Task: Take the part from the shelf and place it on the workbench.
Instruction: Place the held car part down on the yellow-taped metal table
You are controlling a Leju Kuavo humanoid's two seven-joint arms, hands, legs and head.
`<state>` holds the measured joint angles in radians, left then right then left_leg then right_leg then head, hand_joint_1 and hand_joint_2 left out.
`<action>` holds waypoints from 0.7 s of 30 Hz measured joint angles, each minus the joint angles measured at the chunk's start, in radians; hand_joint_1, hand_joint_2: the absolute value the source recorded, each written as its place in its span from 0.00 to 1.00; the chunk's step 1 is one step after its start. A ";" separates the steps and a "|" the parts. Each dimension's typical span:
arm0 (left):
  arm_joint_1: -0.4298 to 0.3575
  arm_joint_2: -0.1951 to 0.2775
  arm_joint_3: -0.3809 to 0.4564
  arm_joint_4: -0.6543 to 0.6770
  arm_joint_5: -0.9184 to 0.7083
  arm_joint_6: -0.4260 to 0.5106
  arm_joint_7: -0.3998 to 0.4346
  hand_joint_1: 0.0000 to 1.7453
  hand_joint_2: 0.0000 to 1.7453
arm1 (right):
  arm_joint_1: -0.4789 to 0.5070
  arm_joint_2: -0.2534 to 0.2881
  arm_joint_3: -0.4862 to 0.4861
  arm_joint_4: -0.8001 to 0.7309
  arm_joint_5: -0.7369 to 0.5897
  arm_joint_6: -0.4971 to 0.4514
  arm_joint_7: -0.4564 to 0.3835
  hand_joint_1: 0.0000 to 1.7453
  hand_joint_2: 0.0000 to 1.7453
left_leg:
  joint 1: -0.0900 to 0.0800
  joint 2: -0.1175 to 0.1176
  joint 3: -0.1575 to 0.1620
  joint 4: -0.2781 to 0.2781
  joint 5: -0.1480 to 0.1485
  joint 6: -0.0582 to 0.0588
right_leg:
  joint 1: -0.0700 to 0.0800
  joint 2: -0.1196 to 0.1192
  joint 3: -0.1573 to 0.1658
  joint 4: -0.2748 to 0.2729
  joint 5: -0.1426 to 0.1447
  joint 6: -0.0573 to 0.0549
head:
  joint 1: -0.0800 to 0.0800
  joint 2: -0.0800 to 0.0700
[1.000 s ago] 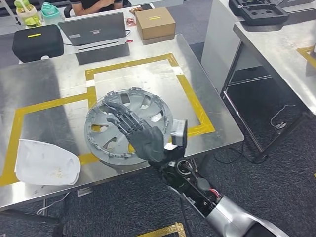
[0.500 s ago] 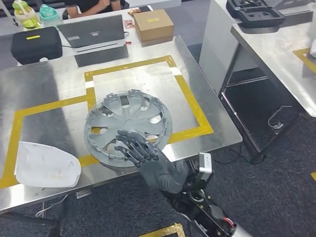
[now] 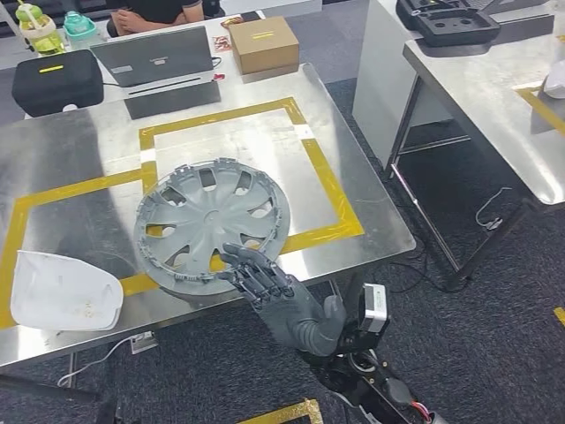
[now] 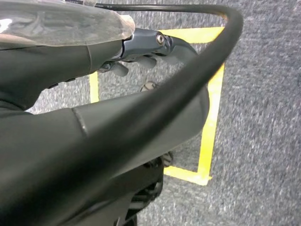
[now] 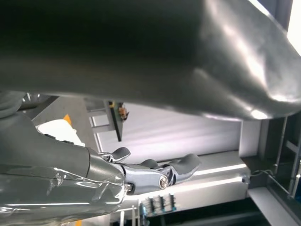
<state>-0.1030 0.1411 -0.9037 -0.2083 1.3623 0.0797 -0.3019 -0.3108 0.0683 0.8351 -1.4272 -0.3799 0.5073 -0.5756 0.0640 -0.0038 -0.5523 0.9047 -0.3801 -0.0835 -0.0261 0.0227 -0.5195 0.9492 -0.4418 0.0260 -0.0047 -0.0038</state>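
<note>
Here the grey wheel cover is lying flat on the steel table, sitting across the yellow tape lines that mark out a rectangle on the top. The right hand is hovering just off the near edge of the table, beside the near rim of the wheel cover. Its fingers are lying stretched out and spread slightly apart, pointing toward the cover and holding nothing; whether the fingertips are touching the rim is not clear from the head view. In the right wrist view, the right hand's fingers are also showing extended and apart, with nothing between them.

In the left wrist view, the left hand is hanging over grey carpet, with a dark cable crossing in front; whether its fingers are apart or together cannot be told from this picture.

A white curved part is resting on the table to the left of the wheel cover, well apart from it. At the far edge of the table a laptop, a black case and a cardboard box are standing, and a person is sitting behind them.
</note>
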 joint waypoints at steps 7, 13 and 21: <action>-0.001 0.001 0.000 0.000 0.000 0.001 0.000 0.00 0.00 | 0.001 -0.001 0.000 -0.006 0.000 0.000 0.001 0.00 0.00 | -0.008 0.003 -0.121 0.315 -0.178 0.011 | 0.000 -0.016 -0.031 -0.013 0.030 -0.031 | -0.039 0.000; -0.011 -0.001 0.000 0.000 -0.001 0.003 0.004 0.00 0.00 | 0.001 -0.003 -0.001 -0.010 0.001 0.005 -0.004 0.00 0.00 | -0.015 -0.004 0.037 0.037 -0.084 0.022 | 0.002 -0.014 -0.056 0.007 0.043 0.004 | -0.056 0.000; -0.009 0.000 0.000 0.000 0.000 0.006 0.006 0.00 0.00 | 0.001 -0.007 -0.003 -0.011 0.009 0.015 -0.012 0.00 0.00 | -0.039 0.007 -0.025 0.047 -0.035 0.085 | -0.002 -0.018 -0.139 0.303 -0.167 0.018 | 0.004 0.000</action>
<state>-0.1123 0.1413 -0.9037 -0.2087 1.3618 0.0855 -0.2956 -0.3093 0.0612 0.8324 -1.4382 -0.3707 0.5223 -0.5871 0.0248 0.0028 -0.5772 0.9516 -0.4153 0.0019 -0.0280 0.0047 -0.6589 1.2518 -0.6088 0.0442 -0.0011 -0.0038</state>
